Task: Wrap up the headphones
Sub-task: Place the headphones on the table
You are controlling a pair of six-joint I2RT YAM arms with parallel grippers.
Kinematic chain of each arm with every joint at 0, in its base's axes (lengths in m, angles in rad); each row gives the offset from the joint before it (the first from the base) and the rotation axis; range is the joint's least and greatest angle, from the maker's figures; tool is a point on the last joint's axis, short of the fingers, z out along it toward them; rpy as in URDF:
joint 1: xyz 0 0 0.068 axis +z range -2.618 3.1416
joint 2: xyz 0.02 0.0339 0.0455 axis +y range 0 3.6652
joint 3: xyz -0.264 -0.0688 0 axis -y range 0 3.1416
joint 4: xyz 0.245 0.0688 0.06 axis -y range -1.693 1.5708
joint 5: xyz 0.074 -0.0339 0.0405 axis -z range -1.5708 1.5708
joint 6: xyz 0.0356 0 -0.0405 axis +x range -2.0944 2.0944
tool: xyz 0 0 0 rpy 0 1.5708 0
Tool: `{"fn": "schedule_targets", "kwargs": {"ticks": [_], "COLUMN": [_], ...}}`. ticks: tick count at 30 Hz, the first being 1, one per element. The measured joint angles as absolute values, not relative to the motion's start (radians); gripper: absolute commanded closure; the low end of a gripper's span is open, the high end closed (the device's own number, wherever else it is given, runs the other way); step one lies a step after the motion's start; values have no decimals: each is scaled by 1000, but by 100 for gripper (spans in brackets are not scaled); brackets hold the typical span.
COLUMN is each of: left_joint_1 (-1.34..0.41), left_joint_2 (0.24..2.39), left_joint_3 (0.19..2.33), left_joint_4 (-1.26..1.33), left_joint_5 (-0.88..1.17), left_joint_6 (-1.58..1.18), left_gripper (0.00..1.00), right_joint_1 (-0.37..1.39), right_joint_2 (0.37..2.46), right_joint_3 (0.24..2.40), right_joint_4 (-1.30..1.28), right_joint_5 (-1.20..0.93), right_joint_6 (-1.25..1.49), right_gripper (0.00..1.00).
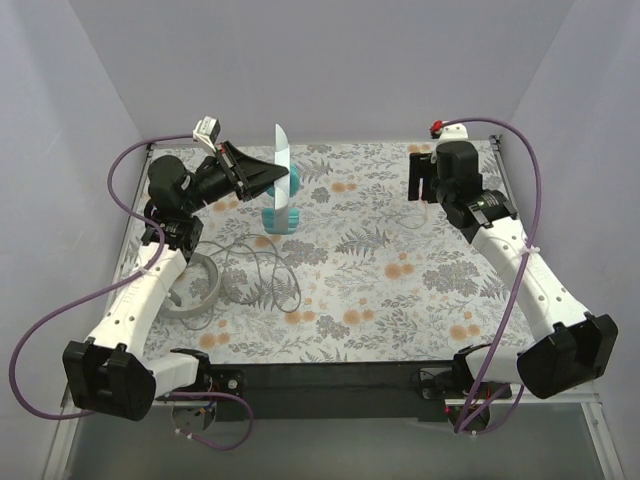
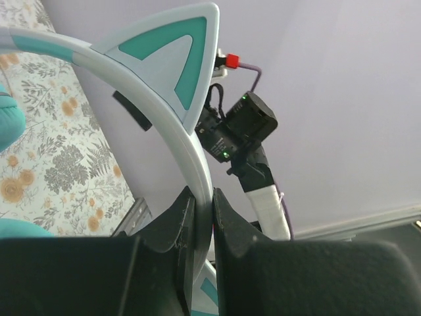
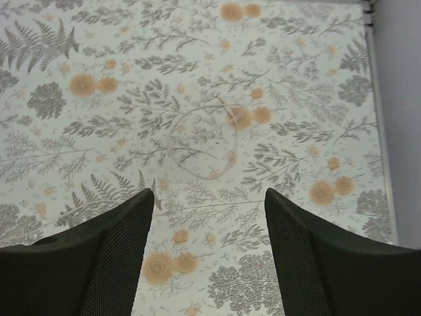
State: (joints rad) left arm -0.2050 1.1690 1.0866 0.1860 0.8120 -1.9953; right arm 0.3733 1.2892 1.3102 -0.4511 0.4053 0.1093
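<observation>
The teal headphones (image 1: 283,190) hang in the air above the back left of the table, teal ear cups (image 1: 281,216) down and pale headband (image 1: 282,150) up. My left gripper (image 1: 272,176) is shut on the headband; in the left wrist view the band (image 2: 168,112), with a teal cat-ear piece, runs between the jaws of the left gripper (image 2: 201,205). The white-grey headphones (image 1: 197,290) lie flat at the left, their thin grey cable (image 1: 265,275) loose beside them. My right gripper (image 1: 424,180) is open and empty above the back right of the table (image 3: 209,197), over a thin pale cable loop (image 3: 197,141).
The flowered tablecloth (image 1: 400,290) covers the table. Purple robot cables (image 1: 130,160) loop by both arms. Plain walls close the back and sides. The right arm (image 2: 243,125) shows behind the headband in the left wrist view.
</observation>
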Motion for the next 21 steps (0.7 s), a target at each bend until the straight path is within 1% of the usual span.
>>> {"fn": "schedule_targets", "kwargs": {"ticks": [2, 3, 4, 7, 11, 16, 18, 21], "left_joint_1": [-205, -205, -205, -205, -205, -207, -218, -237], "left_joint_2": [1180, 1188, 1196, 1227, 1271, 1359, 1454, 1648], "left_joint_3": [1059, 1045, 1031, 995, 980, 885, 854, 842], "left_joint_4": [287, 343, 398, 566, 744, 1023, 1143, 1226], "left_joint_5": [837, 850, 859, 889, 913, 906, 894, 862], "left_joint_6": [-1998, -2000, -2001, -2005, -2008, -2009, -2008, -2007], "left_gripper": [100, 100, 100, 100, 100, 100, 100, 100], "right_joint_1": [373, 373, 373, 373, 378, 380, 380, 380], "right_joint_2": [1283, 1268, 1248, 1174, 1151, 1177, 1183, 1192], "right_joint_3": [1271, 1244, 1218, 1151, 1143, 1133, 1104, 1053], "right_joint_4": [-440, -420, -395, -281, -89, -19, -15, -10], "right_joint_5": [331, 272, 213, 2, -199, -244, -237, -218], "right_joint_6": [120, 129, 136, 181, 259, 314, 330, 344], "right_gripper": [14, 10, 9, 8, 10, 10, 11, 11]}}
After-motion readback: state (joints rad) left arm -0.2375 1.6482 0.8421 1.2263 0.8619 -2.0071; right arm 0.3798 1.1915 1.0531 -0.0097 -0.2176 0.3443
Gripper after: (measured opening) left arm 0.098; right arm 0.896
